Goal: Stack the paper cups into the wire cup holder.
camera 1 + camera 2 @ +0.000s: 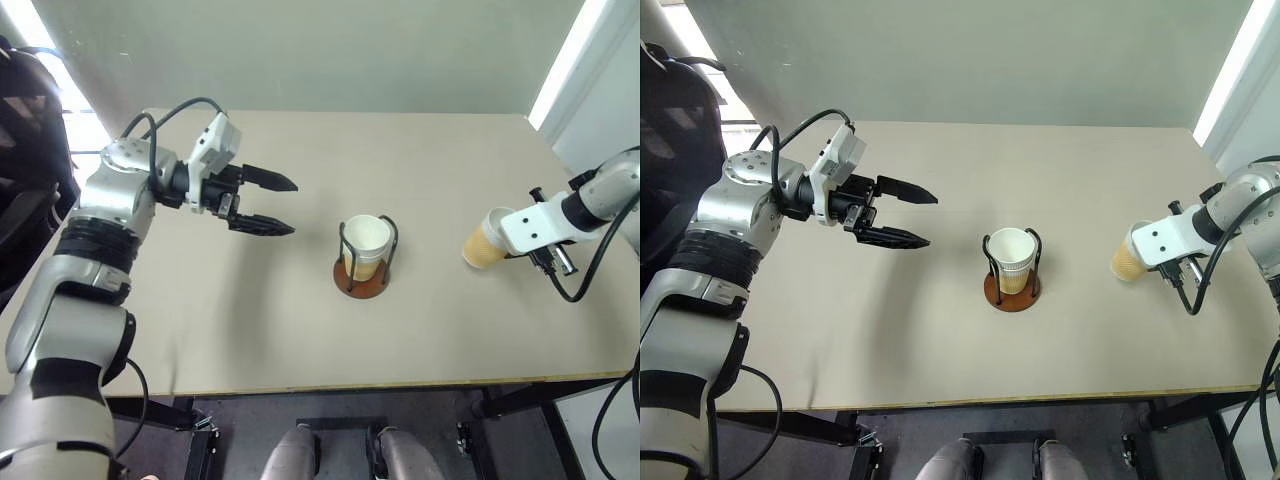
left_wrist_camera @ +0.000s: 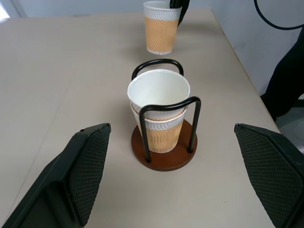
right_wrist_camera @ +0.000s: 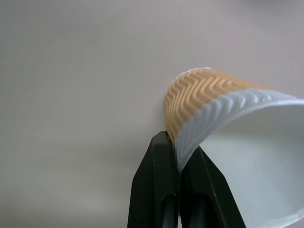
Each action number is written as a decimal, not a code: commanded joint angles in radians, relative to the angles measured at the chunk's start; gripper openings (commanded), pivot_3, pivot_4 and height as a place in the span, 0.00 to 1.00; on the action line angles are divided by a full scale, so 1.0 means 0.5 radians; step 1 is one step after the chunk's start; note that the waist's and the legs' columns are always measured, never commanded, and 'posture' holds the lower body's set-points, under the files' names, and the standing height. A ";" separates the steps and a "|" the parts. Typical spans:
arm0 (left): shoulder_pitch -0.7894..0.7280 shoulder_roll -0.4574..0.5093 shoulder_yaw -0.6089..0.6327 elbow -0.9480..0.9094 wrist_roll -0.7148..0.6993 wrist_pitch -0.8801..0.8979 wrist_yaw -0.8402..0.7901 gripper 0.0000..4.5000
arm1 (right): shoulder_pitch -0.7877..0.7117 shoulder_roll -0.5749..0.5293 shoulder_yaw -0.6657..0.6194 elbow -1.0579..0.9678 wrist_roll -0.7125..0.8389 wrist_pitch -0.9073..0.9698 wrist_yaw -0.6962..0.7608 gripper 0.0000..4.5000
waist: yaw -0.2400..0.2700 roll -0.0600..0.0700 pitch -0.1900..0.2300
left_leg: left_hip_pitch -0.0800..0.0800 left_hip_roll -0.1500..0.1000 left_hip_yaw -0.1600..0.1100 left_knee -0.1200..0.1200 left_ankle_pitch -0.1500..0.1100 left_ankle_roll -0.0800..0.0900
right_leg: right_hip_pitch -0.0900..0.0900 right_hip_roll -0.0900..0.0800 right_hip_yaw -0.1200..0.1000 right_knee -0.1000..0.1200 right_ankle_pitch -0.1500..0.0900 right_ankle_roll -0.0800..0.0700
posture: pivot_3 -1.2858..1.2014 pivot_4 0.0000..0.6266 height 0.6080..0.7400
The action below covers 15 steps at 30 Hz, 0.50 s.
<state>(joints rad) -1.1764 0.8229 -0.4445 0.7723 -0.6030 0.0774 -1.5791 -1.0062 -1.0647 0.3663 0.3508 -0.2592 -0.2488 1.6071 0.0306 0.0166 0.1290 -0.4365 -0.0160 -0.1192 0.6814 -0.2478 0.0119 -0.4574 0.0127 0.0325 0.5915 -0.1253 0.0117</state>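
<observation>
The wire cup holder stands mid-table on its reddish-brown disc, with two paper cups nested inside its black loops. A third paper cup, tan-walled with a white rim, hangs tilted to the right of the holder. My right gripper is shut on that cup's rim wall, one finger inside and one outside. To the left of the holder, my left gripper points at it with its fingers spread wide and nothing between them.
The tan table has its front edge near me and its right edge just beyond the right arm. A pale wall runs behind it. Dark equipment stands off the table's left side.
</observation>
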 commanded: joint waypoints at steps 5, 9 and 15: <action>-0.011 -0.018 -0.100 0.112 -0.076 -0.192 -0.071 1.00 | -0.297 0.043 0.002 -0.178 0.049 0.090 0.015 0.00 | -0.004 0.000 0.000 | -0.001 0.002 -0.001 -0.003 0.001 -0.003 | -0.003 0.001 -0.002 0.001 -0.002 -0.003 | 0.52 0.24 1.00; -0.020 -0.053 -0.145 0.156 -0.085 -0.226 -0.071 1.00 | -0.410 0.096 0.033 -0.180 0.037 0.097 0.015 0.00 | 0.000 0.000 0.000 | -0.001 0.001 -0.002 -0.002 0.002 -0.004 | -0.003 0.001 -0.002 0.003 -0.002 -0.003 | 0.52 0.24 1.00; -0.032 -0.099 -0.191 0.161 -0.086 -0.232 -0.071 1.00 | -0.521 0.189 0.102 -0.269 0.076 0.171 0.015 0.00 | -0.004 0.000 0.000 | -0.001 0.001 -0.003 0.000 0.003 -0.005 | -0.002 0.000 -0.003 0.003 -0.002 -0.004 | 0.52 0.24 1.00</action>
<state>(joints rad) -1.1722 0.7737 -0.5360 0.8635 -0.6289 -0.0264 -1.5791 -1.2073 -0.9755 0.4177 0.2604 -0.2382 -0.1763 1.6105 0.0288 0.0166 0.1290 -0.4369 -0.0156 -0.1205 0.6812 -0.2464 0.0093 -0.4588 0.0128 0.0311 0.5934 -0.1264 0.0099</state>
